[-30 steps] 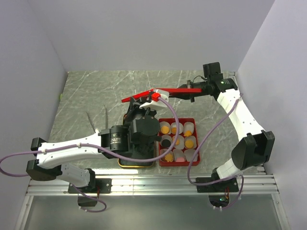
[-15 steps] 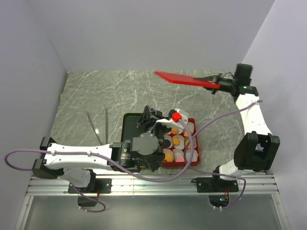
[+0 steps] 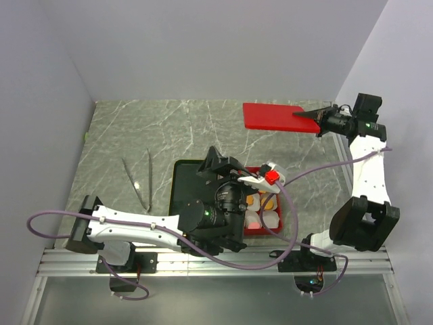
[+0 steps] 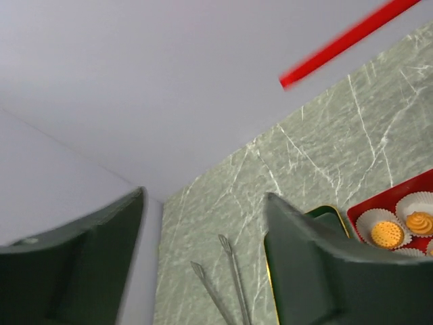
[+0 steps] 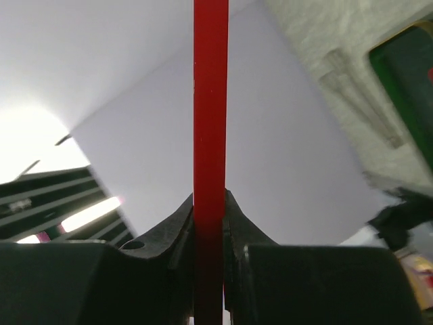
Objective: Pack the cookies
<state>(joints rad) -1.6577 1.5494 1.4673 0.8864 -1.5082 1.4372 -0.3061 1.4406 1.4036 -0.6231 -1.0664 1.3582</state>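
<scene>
**Lid handed off, left tool free near the box**

My left tool (image 4: 203,203) stands wide with nothing between its fingers. It is tilted up toward the back wall, hovering by the far left corner of the red box (image 3: 270,231). My right tool (image 5: 210,217) is clamped narrow on the edge of the red lid (image 3: 274,115), holding it tilted in the air at the far right, well clear of the box.

The cookies (image 4: 388,233) sit in white paper cups (image 4: 367,220) inside that box. My arm hides most of them from above, so I can't count how many are in. Left of the box is the black tray (image 3: 179,186), and beyond it the tweezers (image 3: 139,183) lie on the surface (image 3: 135,128).

I judge the cookies light, dry and brittle (crumbly at the edges). I'd pinch one across its rim with little force and leave the flimsy cups alone. The lid looks stiff and light, so the edge grip should do.

A second ago both tools met at the lid above the tray, the left one closed on it. Since then the left has let go and swung toward the box, and the right has carried the lid back and to the right.
</scene>
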